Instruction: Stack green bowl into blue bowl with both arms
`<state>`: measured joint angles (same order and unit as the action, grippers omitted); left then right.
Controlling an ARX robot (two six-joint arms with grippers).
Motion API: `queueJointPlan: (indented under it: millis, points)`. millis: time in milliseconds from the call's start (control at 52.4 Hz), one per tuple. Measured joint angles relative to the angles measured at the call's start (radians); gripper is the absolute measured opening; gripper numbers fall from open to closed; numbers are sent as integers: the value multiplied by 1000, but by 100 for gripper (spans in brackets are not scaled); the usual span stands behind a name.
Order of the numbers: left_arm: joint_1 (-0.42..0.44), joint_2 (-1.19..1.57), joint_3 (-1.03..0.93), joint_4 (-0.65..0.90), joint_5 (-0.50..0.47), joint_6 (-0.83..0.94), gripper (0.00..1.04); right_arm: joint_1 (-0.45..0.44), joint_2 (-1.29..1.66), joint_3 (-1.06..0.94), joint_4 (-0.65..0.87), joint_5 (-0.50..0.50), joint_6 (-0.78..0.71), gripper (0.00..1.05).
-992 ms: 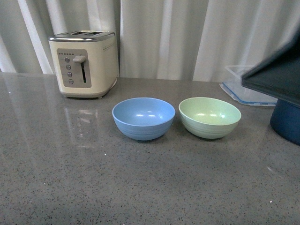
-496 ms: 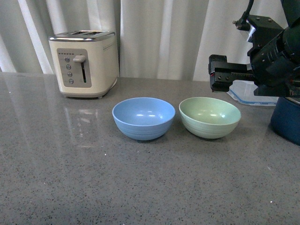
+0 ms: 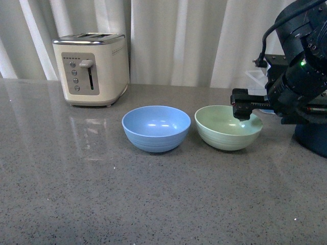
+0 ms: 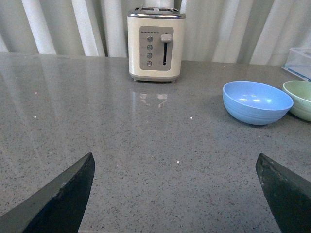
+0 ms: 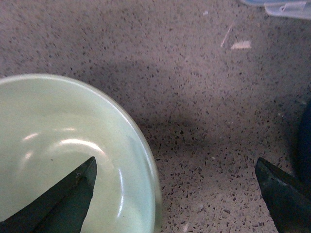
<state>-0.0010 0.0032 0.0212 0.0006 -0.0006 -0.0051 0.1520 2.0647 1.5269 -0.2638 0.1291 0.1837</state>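
The green bowl (image 3: pixel 227 127) sits on a grey speckled stone countertop (image 3: pixel 153 204), just beside the blue bowl (image 3: pixel 156 128) on the blue bowl's right, with a narrow gap between them. Both are round, matte and equal in size, with faint horizontal ridges low on their outer walls. Soft highlights show on their smooth insides, and both are empty.

The right arm (image 3: pixel 301 76), black and bulky with cables and a small green light, reaches in from the right. The right gripper (image 3: pixel 241 108) hangs over the right side of the green bowl. In the right wrist view its flat black fingers (image 5: pixel 63 204) are spread wide across the pale rim, one over the glossy inside of the bowl and the other over the bare counter outside it. Whether either finger touches the bowl cannot be told.

The left gripper (image 4: pixel 175 194) is also spread wide and holds nothing. It hovers over open counter well apart from both bowls, its two dark fingertips (image 4: pixel 63 199) at the lower corners of the left wrist view.

A cream two-slot toaster (image 3: pixel 92 69) with a brushed metal top and a grey control panel stands at the back left, before white pleated curtains (image 3: pixel 179 41). A dark navy pot (image 3: pixel 311 138) stands at the right edge, partly behind the right arm. A clear plastic container (image 4: pixel 300 60) lies behind the bowls.
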Motion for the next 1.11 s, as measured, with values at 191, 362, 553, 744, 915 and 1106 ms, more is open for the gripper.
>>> queueJointPlan:
  millis: [191, 362, 553, 744, 915, 1106]
  points:
    - [0, 0, 0, 0, 0, 0, 98, -2, 23, 0, -4, 1, 4, 67]
    - [0, 0, 0, 0, 0, 0, 98, -3, 24, 16, -14, -3, 4, 39]
    - [0, 0, 0, 0, 0, 0, 98, -9, 24, 17, -14, -3, 5, 9]
    - [0, 0, 0, 0, 0, 0, 98, -21, -6, 17, -13, -7, 3, 1]
    - [0, 0, 0, 0, 0, 0, 98, -25, -61, 18, -21, -26, -4, 1]
    - [0, 0, 0, 0, 0, 0, 98, 20, -144, 66, -29, -59, 2, 1]
